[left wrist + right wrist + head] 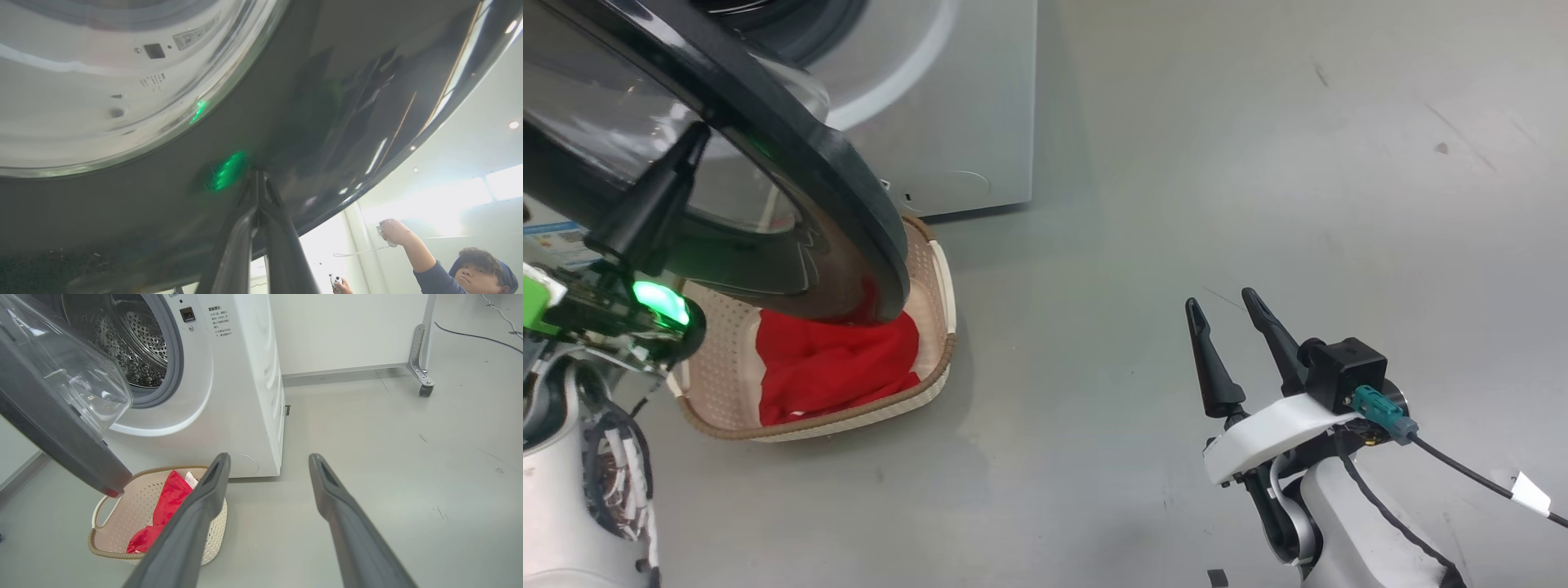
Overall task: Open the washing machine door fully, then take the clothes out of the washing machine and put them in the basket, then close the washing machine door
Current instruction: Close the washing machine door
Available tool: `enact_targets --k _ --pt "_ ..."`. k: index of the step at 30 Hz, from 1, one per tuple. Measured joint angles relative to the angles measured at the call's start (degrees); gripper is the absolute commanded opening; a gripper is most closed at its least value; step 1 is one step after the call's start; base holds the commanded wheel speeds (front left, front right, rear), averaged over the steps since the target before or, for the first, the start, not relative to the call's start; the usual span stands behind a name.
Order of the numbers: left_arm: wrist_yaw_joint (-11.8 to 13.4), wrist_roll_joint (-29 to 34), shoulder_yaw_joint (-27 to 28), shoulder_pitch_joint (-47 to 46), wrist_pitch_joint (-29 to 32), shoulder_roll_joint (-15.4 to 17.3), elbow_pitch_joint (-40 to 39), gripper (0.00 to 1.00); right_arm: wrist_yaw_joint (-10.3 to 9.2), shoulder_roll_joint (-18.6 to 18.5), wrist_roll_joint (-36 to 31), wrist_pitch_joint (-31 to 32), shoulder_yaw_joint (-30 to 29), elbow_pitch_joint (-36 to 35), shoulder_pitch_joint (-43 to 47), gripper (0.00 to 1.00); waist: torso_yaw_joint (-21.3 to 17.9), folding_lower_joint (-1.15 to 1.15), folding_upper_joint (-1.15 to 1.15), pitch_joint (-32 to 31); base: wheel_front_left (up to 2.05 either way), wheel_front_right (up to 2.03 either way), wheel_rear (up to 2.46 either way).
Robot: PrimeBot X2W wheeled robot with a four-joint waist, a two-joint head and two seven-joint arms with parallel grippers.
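The washing machine door (pixel 849 188) stands open, its black rim and glass bowl hanging over the basket. My left gripper (pixel 697 132) is shut with nothing in it; in the left wrist view its tips (pixel 258 173) press against the door's glossy black rim (pixel 327 102). The red clothes (pixel 833 367) lie in the cream basket (pixel 935 367) in front of the white washing machine (pixel 964 106). My right gripper (pixel 1220 297) hovers open and empty over the floor, right of the basket. Its view shows the steel drum (pixel 135 343), door (pixel 53 428), basket (pixel 122 514) and clothes (pixel 167 502).
Bare grey floor (pixel 1258 163) spreads to the right of the machine. A white panel on a caster (pixel 425 390) stands behind, with a cable (pixel 470 335) on the floor. A person (pixel 470 261) with hand controllers is seen past the door's edge.
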Motion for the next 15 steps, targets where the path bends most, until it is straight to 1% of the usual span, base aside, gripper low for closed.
enact_targets --k 4,8,11,15 --pt "0.00 1.68 2.00 -2.48 -3.32 0.09 -0.11 0.00 0.00 0.05 0.41 0.00 0.66 -0.26 -0.01 1.00 -3.06 0.00 0.00 0.81 0.00 0.00 0.00" --pt "0.00 2.67 0.62 -4.97 -4.13 -0.03 0.58 0.00 -0.59 0.10 0.68 0.00 -0.05 -0.80 -0.01 1.00 -5.65 0.00 0.00 1.67 0.00 0.00 0.00" --pt "0.00 3.14 -0.51 -6.35 -4.71 -0.58 1.12 0.00 -0.87 0.10 0.68 0.00 -0.40 -1.00 -0.02 1.00 -6.80 0.00 0.00 2.35 0.00 0.00 0.00" --pt "-0.01 3.16 -0.59 -6.70 -5.73 -0.73 2.55 0.00 -1.03 0.15 0.68 0.00 -1.04 -1.22 -0.03 1.00 -7.26 0.00 0.00 2.94 0.00 0.00 0.00"
